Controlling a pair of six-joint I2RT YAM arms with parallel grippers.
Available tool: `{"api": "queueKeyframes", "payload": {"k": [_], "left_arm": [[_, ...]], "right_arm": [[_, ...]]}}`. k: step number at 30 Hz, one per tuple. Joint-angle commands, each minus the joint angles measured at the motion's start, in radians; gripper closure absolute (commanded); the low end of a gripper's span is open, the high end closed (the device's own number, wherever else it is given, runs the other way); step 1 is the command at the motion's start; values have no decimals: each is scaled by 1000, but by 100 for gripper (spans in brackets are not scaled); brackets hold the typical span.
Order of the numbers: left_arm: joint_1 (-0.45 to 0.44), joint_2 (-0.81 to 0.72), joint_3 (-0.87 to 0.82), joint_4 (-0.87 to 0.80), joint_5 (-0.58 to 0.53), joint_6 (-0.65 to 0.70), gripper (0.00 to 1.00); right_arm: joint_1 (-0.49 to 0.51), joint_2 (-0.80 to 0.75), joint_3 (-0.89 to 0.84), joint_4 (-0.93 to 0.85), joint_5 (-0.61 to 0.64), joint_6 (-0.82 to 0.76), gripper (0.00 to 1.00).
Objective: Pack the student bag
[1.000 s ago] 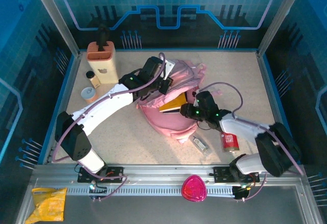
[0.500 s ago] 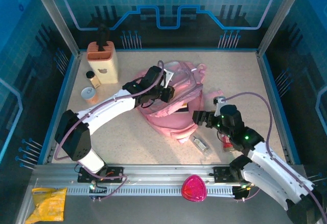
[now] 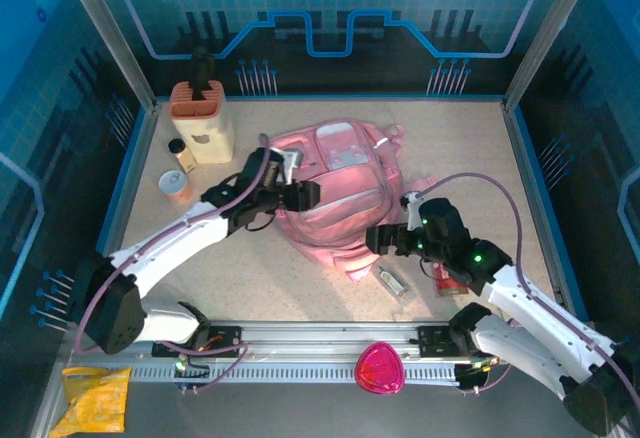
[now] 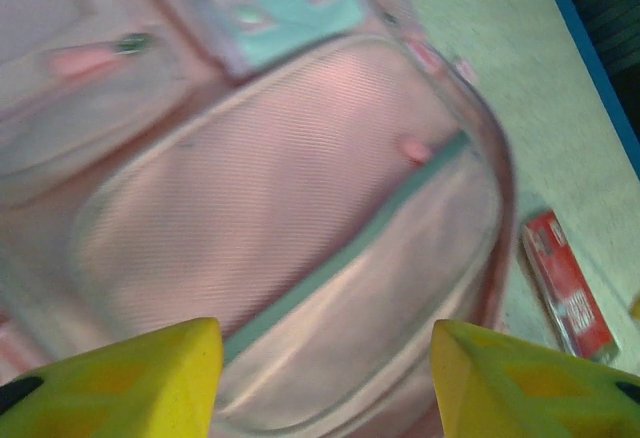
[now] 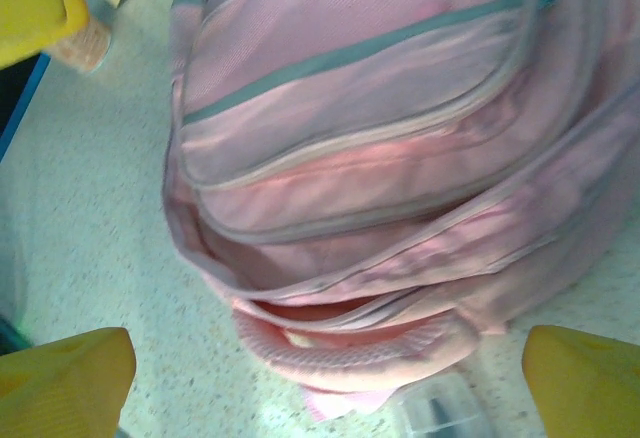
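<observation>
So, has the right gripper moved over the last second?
Yes. The right gripper has drawn back off the middle of the student bag to its near right edge, ending closer to the small clear bottle lying on the table.

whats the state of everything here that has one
student bag: lying flat, front up, a compartment at its near end gaping
left hand: open, empty, over the bag
right hand: open, empty, by the bag's near end
red can: lying on its side
clear bottle: lying on its side
</observation>
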Motion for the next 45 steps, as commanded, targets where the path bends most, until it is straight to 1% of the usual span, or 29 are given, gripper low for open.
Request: {"api": "queueKeyframes", "payload": {"k": [1,4,7,9,11,14,18,21,25,28,32,36,37,42,45], "left_arm": [[107,-40,-98,33,33,-108,41],[203,-40,-158,57,35,-162,39],[292,9,-185,88,60,-208,38],[332,56,-191,113,54,-225,38],[363,111,-191,167,80,-248,38],[386,187,-184,258,105,-270,39],[398,276,-144,275,86,-286,42],[404,342,-128,336,113,-293,45],[404,417,-76,335,143,-289,58],[404,436,-74,355,155,-299,68],[405,425,-81,347,162,-294,86],[404,386,-99,330,171,-288,99],[404,372,-107,323,175,-286,100],[404,295,-159,286,178,-287,100],[389,254,-206,306,211,-324,100]], "right_arm": [[68,47,32,-20,-16,58,0],[148,99,31,22,6,103,0],[219,154,23,77,27,136,0],[249,193,27,88,42,153,0],[268,224,32,99,46,165,0],[288,255,25,114,55,183,0],[292,282,0,153,41,215,0],[292,307,-11,161,49,225,0],[289,336,-7,174,68,212,0],[261,365,-8,203,54,211,0],[197,412,-8,258,21,208,0],[124,473,0,323,-19,192,0],[102,489,13,323,-22,180,0],[-12,577,91,337,-53,95,0],[-86,640,156,344,-85,42,0]]}}
